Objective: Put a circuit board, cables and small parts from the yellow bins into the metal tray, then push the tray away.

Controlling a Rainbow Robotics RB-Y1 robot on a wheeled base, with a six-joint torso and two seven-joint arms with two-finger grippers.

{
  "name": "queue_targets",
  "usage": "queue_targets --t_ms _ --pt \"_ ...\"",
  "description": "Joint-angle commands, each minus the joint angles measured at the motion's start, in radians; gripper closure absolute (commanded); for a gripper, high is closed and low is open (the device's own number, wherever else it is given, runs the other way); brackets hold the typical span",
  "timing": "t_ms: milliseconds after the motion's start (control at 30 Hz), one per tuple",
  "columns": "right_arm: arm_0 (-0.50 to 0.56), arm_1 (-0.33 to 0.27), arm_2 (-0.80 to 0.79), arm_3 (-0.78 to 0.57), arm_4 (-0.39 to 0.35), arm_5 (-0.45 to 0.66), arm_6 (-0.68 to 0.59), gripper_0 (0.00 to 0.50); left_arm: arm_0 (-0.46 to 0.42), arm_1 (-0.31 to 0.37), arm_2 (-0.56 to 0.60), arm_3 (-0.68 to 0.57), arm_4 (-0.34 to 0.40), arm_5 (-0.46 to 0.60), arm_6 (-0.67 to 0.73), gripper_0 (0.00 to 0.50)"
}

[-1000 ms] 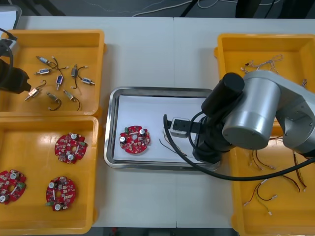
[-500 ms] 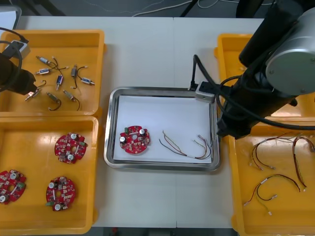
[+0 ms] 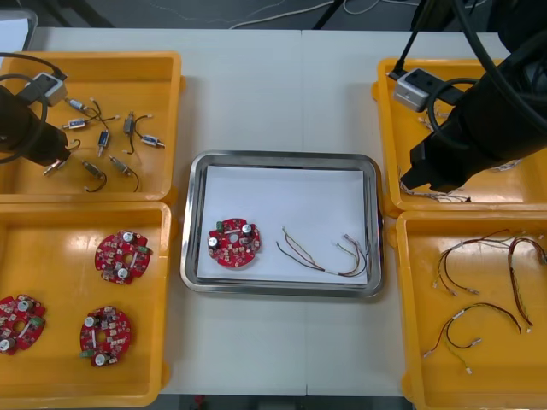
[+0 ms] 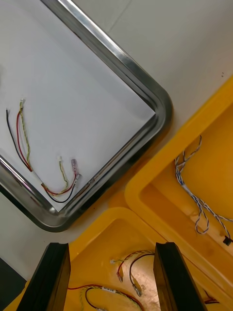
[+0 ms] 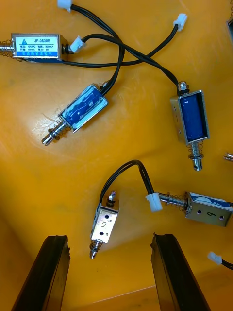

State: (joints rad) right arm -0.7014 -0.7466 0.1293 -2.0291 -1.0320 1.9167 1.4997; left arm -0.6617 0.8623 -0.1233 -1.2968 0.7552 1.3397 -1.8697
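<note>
On the desk [image 3: 273,94], the metal tray [image 3: 282,158], white inside, is holding one round red circuit board [image 3: 233,243] at its left and a red and yellow cable [image 3: 329,256] toward its near right corner. The far left yellow bin [image 3: 154,85] is carrying small metal parts [image 3: 102,141] with black leads. Three more circuit boards [image 3: 122,256] are lying in the near left bin [image 3: 60,222]. Twisted blue and white cables [image 4: 191,194] are resting in the far right bin [image 3: 385,128], and red and yellow cables [image 3: 479,320] in the near right bin [image 3: 496,376].

The left gripper [image 5: 109,243] is hanging over the far left bin, its fingers spread wide and holding nothing, with one small part [image 5: 104,226] lying between them, untouched. The right gripper [image 4: 111,248] is hovering above the wall between the two right bins, fingers likewise spread and gripping nothing.
</note>
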Motion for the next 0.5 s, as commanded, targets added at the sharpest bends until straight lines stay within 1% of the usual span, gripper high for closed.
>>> queue_targets --t_ms 33,67,133,233,400,500 --pt "0.053 -0.073 -0.083 -0.022 -0.011 0.003 -0.105 0.0 -0.047 -0.019 -0.006 0.019 0.013 -0.027 -0.147 0.0" --pt "0.074 -0.089 -0.106 -0.022 -0.008 0.003 -0.138 0.0 -0.047 -0.017 -0.006 0.02 0.013 -0.03 -0.155 0.0" --pt "0.091 -0.102 -0.128 -0.022 -0.002 0.003 -0.17 0.0 -0.047 -0.017 -0.006 0.03 0.013 -0.037 -0.163 0.0" --pt "0.134 -0.125 -0.188 -0.022 0.013 0.003 -0.23 0.0 -0.045 -0.02 -0.006 0.06 0.018 -0.068 -0.21 0.0" --pt "0.188 -0.131 -0.269 -0.022 0.041 0.003 -0.302 0.0 -0.047 -0.036 -0.007 0.091 0.018 -0.099 -0.233 0.0" --pt "0.218 -0.137 -0.313 -0.022 0.076 0.003 -0.342 0.0 -0.047 -0.042 -0.007 0.09 0.012 -0.102 -0.241 0.0"
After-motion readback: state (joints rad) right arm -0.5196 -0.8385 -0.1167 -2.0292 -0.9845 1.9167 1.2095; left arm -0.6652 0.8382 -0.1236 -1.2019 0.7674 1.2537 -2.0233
